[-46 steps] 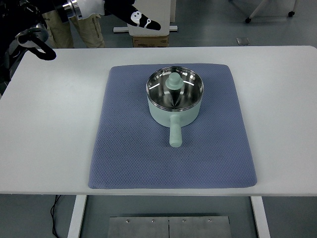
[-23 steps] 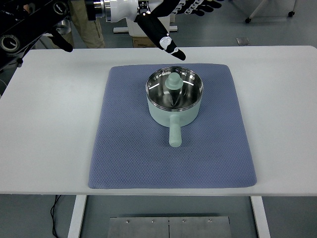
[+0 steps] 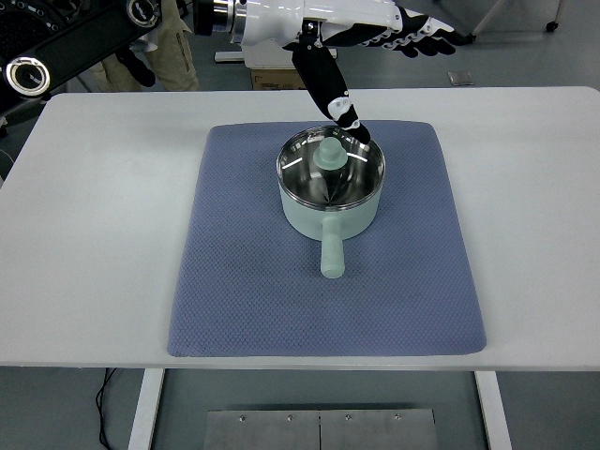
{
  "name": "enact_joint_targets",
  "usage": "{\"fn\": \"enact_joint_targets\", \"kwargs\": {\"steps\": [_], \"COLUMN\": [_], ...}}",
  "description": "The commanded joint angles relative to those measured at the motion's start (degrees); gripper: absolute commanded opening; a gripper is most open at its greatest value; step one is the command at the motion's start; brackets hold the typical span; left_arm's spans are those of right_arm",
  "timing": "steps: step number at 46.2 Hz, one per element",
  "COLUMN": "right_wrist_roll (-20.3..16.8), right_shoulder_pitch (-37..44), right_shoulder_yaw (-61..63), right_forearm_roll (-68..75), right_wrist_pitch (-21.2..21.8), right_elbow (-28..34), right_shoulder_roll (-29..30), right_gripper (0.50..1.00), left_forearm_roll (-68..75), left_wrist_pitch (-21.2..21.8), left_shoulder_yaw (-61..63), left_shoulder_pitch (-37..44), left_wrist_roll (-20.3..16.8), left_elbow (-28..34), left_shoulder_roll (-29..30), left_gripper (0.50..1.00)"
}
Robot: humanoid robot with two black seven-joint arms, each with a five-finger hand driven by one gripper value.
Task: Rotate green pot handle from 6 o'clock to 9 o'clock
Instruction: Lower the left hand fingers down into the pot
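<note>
**Left hand above the far rim of the pot; handle at 6 o'clock**

We see a pale green metal saucepan with a shiny steel interior standing upright on a blue-grey quilted fabric mat. The mat lies flat on the white rectangular worktop. The pot sits on the far half of the mat, slightly right of the mat's centre line.

The pot's short, pale green cylindrical handle points straight toward the camera side, the 6 o'clock position. A pale green knob shows inside the pot's rim, toward its far side.

The left arm, white with black segments, enters from the upper left edge and reaches across the top of the picture. Its left hand is spread, holding nothing: the fingers extend to the right beyond the worktop's far edge, while the black thumb points down toward the pot, its tip over the pot's far rim. We cannot tell whether the tip touches the rim.

A person's beige trouser legs show beyond the far edge of the worktop, upper left.
</note>
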Motion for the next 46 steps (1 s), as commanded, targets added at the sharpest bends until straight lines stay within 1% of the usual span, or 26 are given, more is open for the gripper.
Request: {"fn": "enact_joint_targets", "kwargs": {"steps": [1,11,19,30,35,46], "right_wrist_roll": [0.02,0.02,0.02,0.02,0.02,0.02], "right_shoulder_pitch": [0.01,0.01,0.01,0.01,0.01,0.01], "right_shoulder_yaw": [0.0,0.0,0.0,0.0,0.0,0.0], "right_forearm_roll": [0.0,0.0,0.0,0.0,0.0,0.0], "right_wrist_pitch": [0.0,0.0,0.0,0.0,0.0,0.0], "right_elbow": [0.0,0.0,0.0,0.0,0.0,0.0], "right_shoulder_roll": [0.0,0.0,0.0,0.0,0.0,0.0], "right_gripper": [1.0,1.0,1.0,1.0,1.0,1.0], "left_forearm_roll": [-0.03,1.82,10.95,18.78,22.64,25.02], "left_wrist_pitch": [0.01,0.01,0.01,0.01,0.01,0.01], "left_shoulder_yaw": [-0.01,-0.01,0.08,2.89,5.44,7.28], "left_shoulder_pitch": [-0.25,-0.25,-0.42,-1.92,-3.58,-4.9], "left_wrist_roll": [-0.08,-0.08,-0.08,-0.08,-0.08,-0.08], "left_elbow": [-0.06,-1.02,-4.1,-4.27,-6.99,-9.02], "left_shoulder_roll": [-0.24,-0.77,-0.95,-2.27,-3.14,-4.64], "left_gripper": [1.0,1.0,1.0,1.0,1.0,1.0]}}
